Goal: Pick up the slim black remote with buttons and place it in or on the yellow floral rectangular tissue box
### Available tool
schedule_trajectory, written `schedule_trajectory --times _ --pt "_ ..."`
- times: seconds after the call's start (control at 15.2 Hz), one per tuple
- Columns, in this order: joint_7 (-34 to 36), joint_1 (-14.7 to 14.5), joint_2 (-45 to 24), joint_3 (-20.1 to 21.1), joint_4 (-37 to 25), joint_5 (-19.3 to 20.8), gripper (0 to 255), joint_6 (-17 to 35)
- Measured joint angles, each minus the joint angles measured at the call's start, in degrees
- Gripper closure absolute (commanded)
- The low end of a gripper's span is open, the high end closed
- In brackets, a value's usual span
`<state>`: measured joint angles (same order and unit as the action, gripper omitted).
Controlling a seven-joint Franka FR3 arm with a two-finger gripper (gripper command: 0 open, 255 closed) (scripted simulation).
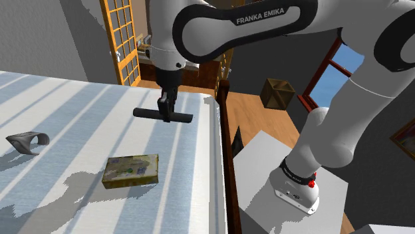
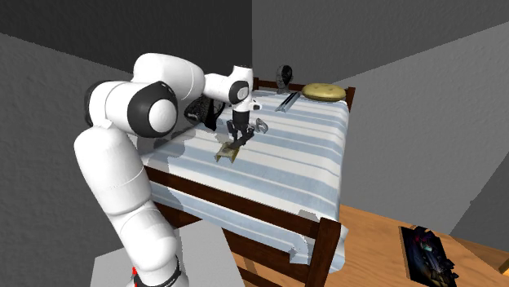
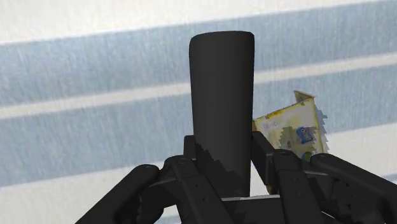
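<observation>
Pinched between the two black fingers (image 3: 149, 184): the slim black remote (image 3: 221, 108), its plain dark body reaching out past the gripper (image 3: 221, 167). Held in the air, clear of everything beneath.

Largest below, the bed (image 1: 60, 113), spread with a blue-and-white striped cover. Dark wooden frame and corner posts plain in the second exterior view, cut down to one rail along the edge in the shoulder view. Next, the white arm (image 2: 114, 163), bent over the cover from its stand (image 1: 263, 173).

Then the yellow floral tissue box (image 1: 131, 170), lying flat on the stripes. In the shoulder view, well apart from the remote, nearer the camera and toward that view's left. In the second exterior view, instead, tucked right under the gripper, no gap to judge. In the wrist view, just beside the remote, partly hidden behind it and one finger.

Smaller things, most left to one camera. From the shoulder view, a yellow lattice door (image 1: 120, 33), a wooden crate (image 1: 277, 92) on the floor, and a grey curved piece (image 1: 28, 141) on the cover at that view's left. From the second exterior view, a round yellowish disc (image 2: 325, 90) at the far end of the bed.
</observation>
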<state>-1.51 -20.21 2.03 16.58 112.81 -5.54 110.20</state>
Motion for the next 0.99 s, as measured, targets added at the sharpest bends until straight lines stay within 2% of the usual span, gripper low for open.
schedule_trajectory --times 0.79,0.99 --pt "17.46 -8.97 -12.79 7.05 -13.8 5.19 255 -0.61" --pt "18.81 -9.84 -14.47 7.34 -14.27 5.95 255 0.5"
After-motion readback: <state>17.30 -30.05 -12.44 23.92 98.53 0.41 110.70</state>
